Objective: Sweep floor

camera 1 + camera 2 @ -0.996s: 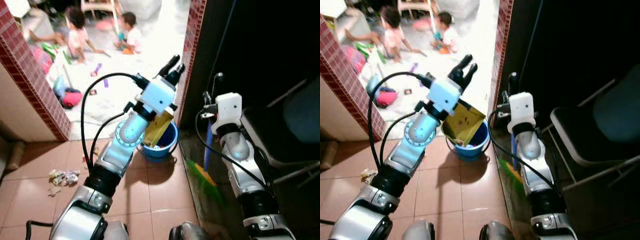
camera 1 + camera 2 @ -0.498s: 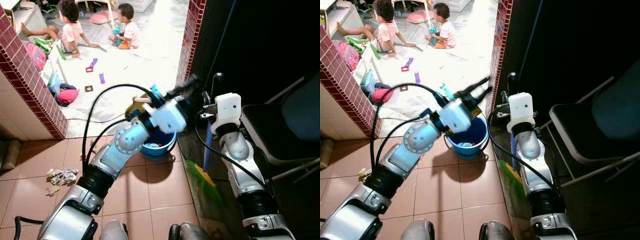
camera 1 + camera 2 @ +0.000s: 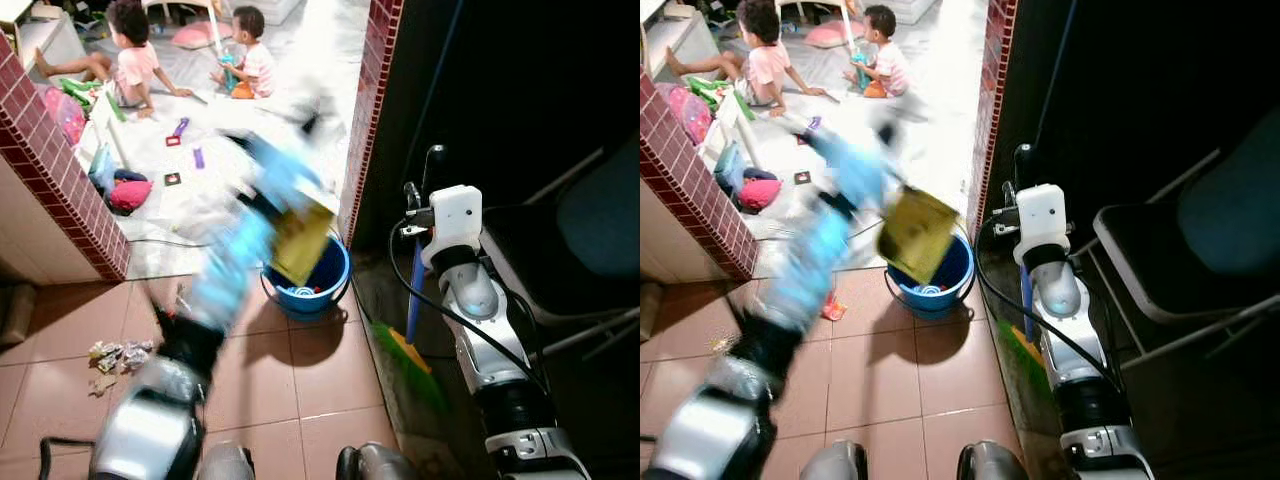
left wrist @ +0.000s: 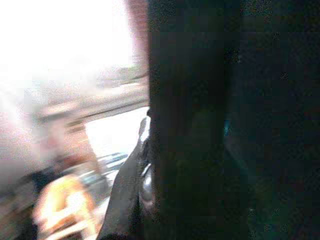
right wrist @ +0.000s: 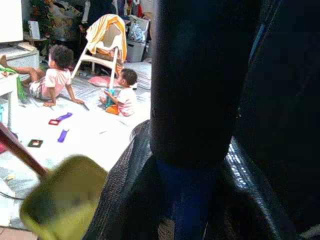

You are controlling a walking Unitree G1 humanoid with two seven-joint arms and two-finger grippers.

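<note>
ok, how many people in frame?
2, both sitting on the pale floor beyond the brick doorway: one in a pink top to the left, one in a white top to the right. Others may be out of view.

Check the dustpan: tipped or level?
Tipped: the yellow dustpan hangs steeply angled above the blue bucket, held up by the blurred left arm.
</note>
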